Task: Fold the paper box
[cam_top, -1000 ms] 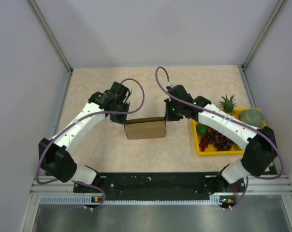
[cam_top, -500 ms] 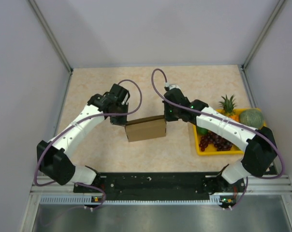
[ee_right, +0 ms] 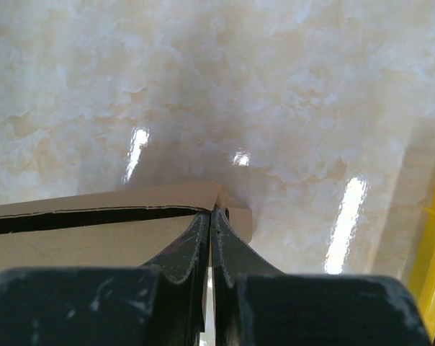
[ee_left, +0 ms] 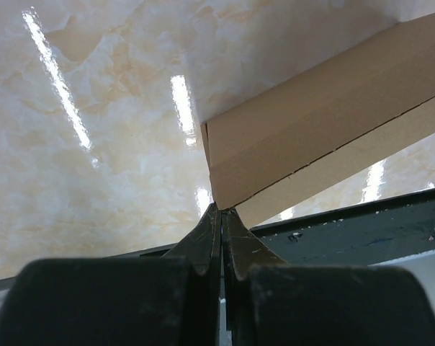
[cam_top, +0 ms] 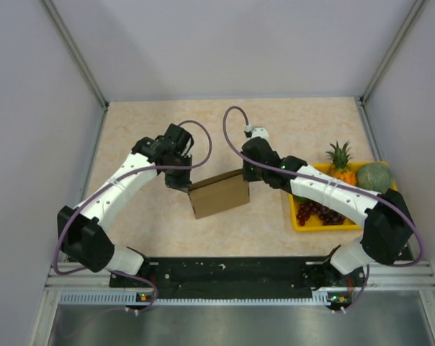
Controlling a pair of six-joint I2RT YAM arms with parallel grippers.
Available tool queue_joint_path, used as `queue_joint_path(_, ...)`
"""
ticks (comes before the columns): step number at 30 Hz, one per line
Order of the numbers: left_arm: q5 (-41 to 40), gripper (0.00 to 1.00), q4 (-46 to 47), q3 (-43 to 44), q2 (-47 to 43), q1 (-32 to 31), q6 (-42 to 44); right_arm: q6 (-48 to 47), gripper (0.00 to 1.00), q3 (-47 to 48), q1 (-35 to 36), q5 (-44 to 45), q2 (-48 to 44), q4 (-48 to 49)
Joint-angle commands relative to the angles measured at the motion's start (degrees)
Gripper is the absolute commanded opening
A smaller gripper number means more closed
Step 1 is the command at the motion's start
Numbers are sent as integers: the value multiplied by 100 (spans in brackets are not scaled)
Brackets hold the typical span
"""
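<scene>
The paper box point(cam_top: 219, 194) is a plain brown cardboard piece, partly folded, held above the marble table between both arms and tilted, its right end farther back. My left gripper point(cam_top: 181, 183) is shut on the box's left corner; in the left wrist view its jaws point(ee_left: 222, 213) pinch the cardboard point(ee_left: 311, 137). My right gripper point(cam_top: 247, 173) is shut on the box's right corner; in the right wrist view its fingertips point(ee_right: 211, 214) clamp the edge of the cardboard point(ee_right: 81, 238), whose top seam gapes as a dark slit.
A yellow fruit tray point(cam_top: 297, 216) with grapes point(cam_top: 320, 209), a pineapple point(cam_top: 339, 156), a melon point(cam_top: 375, 175) and a green fruit point(cam_top: 301, 193) sits at the right, under the right arm. Grey walls enclose the table. A black rail point(cam_top: 232, 272) runs along the near edge.
Both grippers have kept their hold. The right gripper moved left and back, the box turned counter-clockwise so its right end sits farther back, and its left end shifted a little nearer.
</scene>
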Motion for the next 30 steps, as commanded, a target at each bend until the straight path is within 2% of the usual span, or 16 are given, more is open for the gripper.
queue_joint_path(1,847,0,1214,142,8,-124,-689,219,0,-427,542,-655,25,-17)
queue_joint_path(5,470,0,1644,36,-238,-133,-849,228,0,-638,621,-461,-81,115)
queue_joint_path(8,101,0,1558,124,-248,-133,-814,114,0,-673,630,-374,-160,115)
queue_joint_path(11,-32,0,1460,116,-248,-150,-1138,26,0,-682,630,-391,-230,115)
queue_joint_path(15,-155,0,1820,-235,-441,-159,-1621,79,0,-700,656,-549,-257,220)
queue_joint_path(20,-550,0,1926,-166,-599,-150,-1895,123,0,-761,692,-567,-204,282)
queue_joint_path(30,143,0,2470,-684,-739,-124,-2448,158,0,-700,683,-593,-134,344)
